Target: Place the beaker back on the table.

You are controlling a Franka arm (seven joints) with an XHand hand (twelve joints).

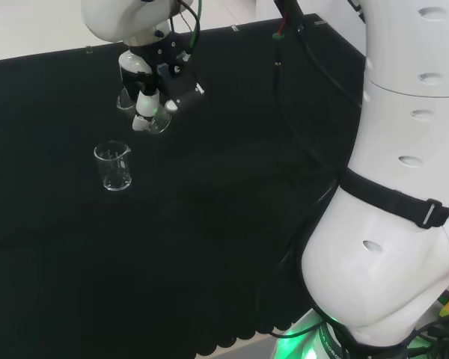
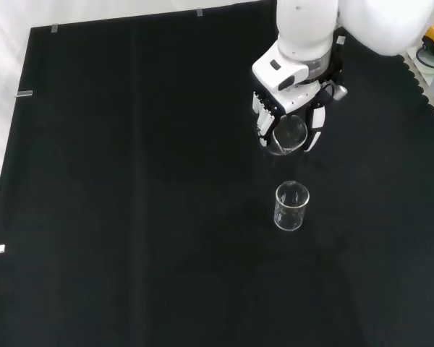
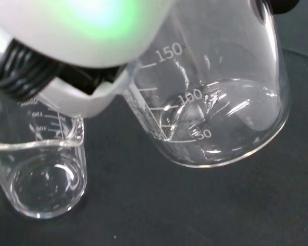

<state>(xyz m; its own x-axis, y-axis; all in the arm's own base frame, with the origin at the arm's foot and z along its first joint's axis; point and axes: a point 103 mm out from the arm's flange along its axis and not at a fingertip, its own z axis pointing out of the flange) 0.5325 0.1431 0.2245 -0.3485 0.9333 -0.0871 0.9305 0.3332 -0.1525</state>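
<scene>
The hand [image 1: 151, 88] [image 2: 293, 108] is curled round a clear glass beaker [image 2: 288, 134] [image 1: 154, 122] and holds it tilted, well above the black cloth. In the wrist view this held beaker [image 3: 220, 107] looks large, with printed scale marks, its base clear of the cloth, and a blurred white part of the hand [image 3: 82, 36] sits before it. A second clear beaker [image 1: 114, 166] [image 2: 291, 206] [image 3: 38, 174] stands upright and empty on the cloth, a short way from the held one, nearer the camera in the front view.
Black cloth [image 2: 130, 181] covers the bench with wide bare room to the left in the front view. The arm's white links [image 1: 404, 187] rise at the right of the head view. Cables [image 1: 299, 52] hang by the arm. The cloth's scalloped edge [image 2: 427, 87] runs at the right.
</scene>
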